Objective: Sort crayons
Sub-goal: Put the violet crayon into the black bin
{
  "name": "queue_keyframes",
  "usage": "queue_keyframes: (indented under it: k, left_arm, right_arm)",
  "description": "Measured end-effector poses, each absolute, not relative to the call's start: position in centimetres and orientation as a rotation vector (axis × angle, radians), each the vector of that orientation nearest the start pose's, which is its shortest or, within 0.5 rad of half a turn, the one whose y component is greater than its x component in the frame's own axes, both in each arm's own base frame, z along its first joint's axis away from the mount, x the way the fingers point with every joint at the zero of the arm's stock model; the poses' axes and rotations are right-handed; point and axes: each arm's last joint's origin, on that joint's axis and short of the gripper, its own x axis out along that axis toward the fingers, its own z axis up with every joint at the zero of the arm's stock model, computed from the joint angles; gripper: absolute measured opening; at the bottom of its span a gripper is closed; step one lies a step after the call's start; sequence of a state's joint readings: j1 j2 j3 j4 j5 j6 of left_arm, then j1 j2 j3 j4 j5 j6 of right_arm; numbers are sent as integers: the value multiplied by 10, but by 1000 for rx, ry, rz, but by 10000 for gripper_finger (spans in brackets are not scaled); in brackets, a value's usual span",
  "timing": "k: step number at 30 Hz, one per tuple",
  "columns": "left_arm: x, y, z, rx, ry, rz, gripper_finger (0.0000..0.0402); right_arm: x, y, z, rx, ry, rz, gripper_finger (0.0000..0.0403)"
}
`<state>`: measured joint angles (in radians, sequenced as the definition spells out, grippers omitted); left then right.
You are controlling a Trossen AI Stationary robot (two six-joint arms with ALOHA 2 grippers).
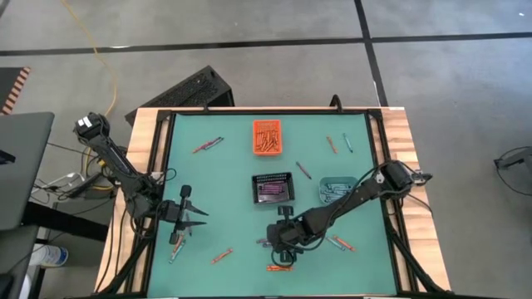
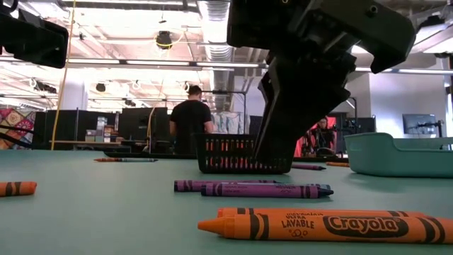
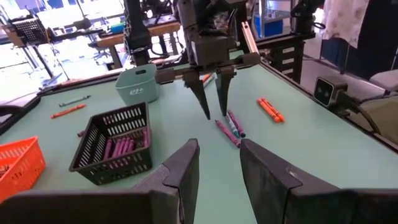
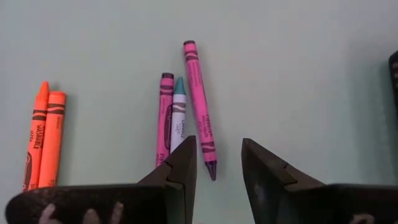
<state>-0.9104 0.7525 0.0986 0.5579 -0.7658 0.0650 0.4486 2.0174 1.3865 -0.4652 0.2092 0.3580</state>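
Crayons lie scattered on the green table. My right gripper is open near the table's near edge, pointing down over three crayons lying side by side: two purple and one teal. The tip of one purple crayon lies between its fingers, and I see no touch. A pair of orange crayons lies beside them and shows close up in the low view. My left gripper is open and empty at the table's left, well above the mat, facing the right gripper.
An orange bin with orange crayons stands at the far middle, a black mesh bin with purple crayons at the centre, and a teal bin to its right. Loose crayons lie at far left, far right and near left.
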Motion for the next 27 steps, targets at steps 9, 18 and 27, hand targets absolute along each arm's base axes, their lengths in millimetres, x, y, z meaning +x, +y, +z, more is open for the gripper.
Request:
queue_keyframes:
  k: [9,18,27]
  left_arm:
    - [106,-103,174,138,60,-146,106]
    - [106,-103,174,139,61,-146,106]
    - [106,-103,173,144,71,-146,106]
  right_arm:
    - [370,172,151,-32,1055,26,119]
    - [372,172,148,-41,1035,6,119]
    - [375,176,126,-52,1073,13,119]
